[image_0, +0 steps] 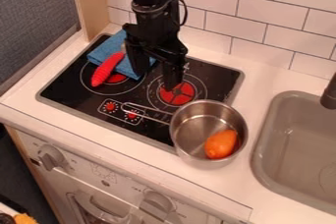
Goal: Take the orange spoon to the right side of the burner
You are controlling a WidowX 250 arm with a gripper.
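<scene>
White rectangular tiles with dark grout (253,14) back the pale bench (263,78), whose left end meets a wooden post (92,2) beside a grey textured panel (33,16), above white cabinetry (59,179).

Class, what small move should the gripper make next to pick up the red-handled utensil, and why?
Probably the gripper should shift sideways toward the utensil's red handle before closing: its fingers are spread but beside the handle, which lies partly on the blue cloth.

Slanted view down over stovetop (62,90)
</scene>
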